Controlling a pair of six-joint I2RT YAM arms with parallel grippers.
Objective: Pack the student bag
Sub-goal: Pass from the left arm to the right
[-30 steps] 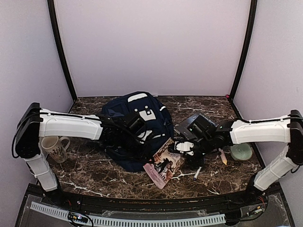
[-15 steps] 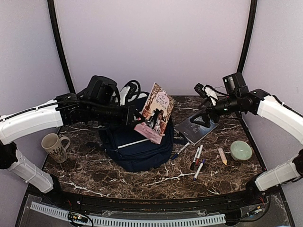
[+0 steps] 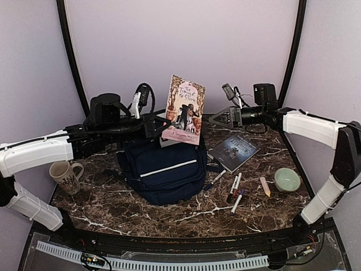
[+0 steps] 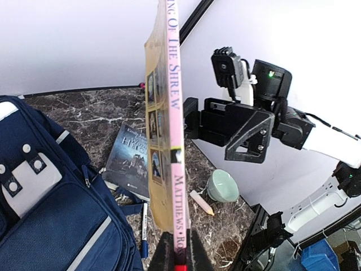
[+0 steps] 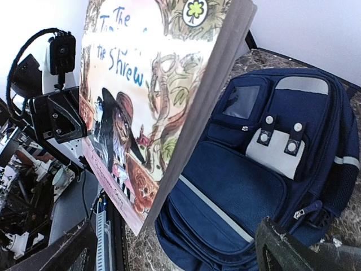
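The left gripper [image 3: 159,125] is clamping the book [image 3: 184,110] upright over the backpack [image 3: 164,172], likely for sliding it in; the right gripper [image 3: 221,117] is hovering wide open beside it.

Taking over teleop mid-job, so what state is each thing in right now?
Left gripper, shut on the illustrated book.
Right gripper, open, empty.
Illustrated book, held upright, off the table.
Student bag, lying front up.
Dark book, lying flat.
Mug, upright.
Bowl, upright.
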